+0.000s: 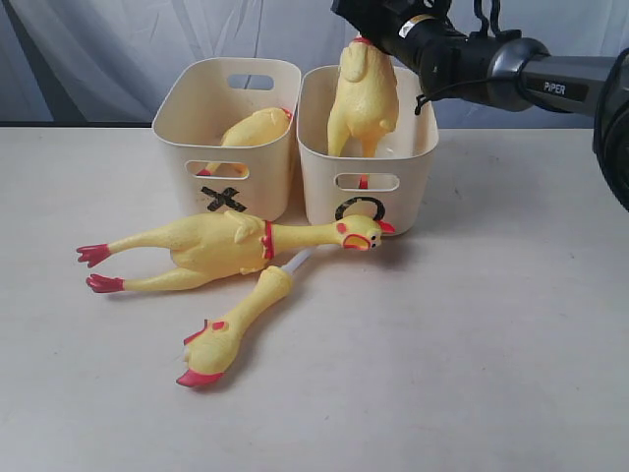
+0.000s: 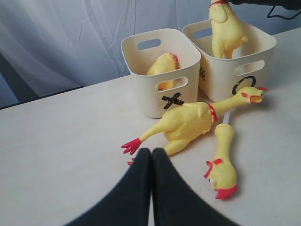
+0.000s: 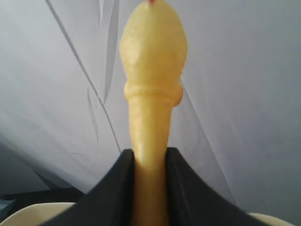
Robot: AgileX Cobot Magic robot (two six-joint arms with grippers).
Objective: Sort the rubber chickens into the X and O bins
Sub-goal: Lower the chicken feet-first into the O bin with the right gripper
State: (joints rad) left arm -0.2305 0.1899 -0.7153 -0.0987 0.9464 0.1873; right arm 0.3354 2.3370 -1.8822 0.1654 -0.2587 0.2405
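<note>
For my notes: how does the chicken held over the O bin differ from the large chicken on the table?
The held chicken hangs upright from the right fingers, legs inside the O bin; the large chicken lies on the table. Its head shows; the held one's does too. Both are yellow.

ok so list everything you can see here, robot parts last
whole chicken: 1, yellow with red feet, collar and comb, lying on the table in front of both bins
chicken head and neck: 1, yellow and red with a white stick, on the table beside the whole chicken
binned chicken: 1, yellow with some red, inside the X bin
held chicken: 1, yellow, hanging over the O bin, lower end inside it
X bin: 1, cream, black X, on the left
O bin: 1, cream, black O, on the right
table: 1, beige
curtain: 1, pale grey, behind
right arm: 1, black and grey, upper right
right end effector: 1, black, shut on the held chicken
left end effector: 1, black, shut, empty
</note>
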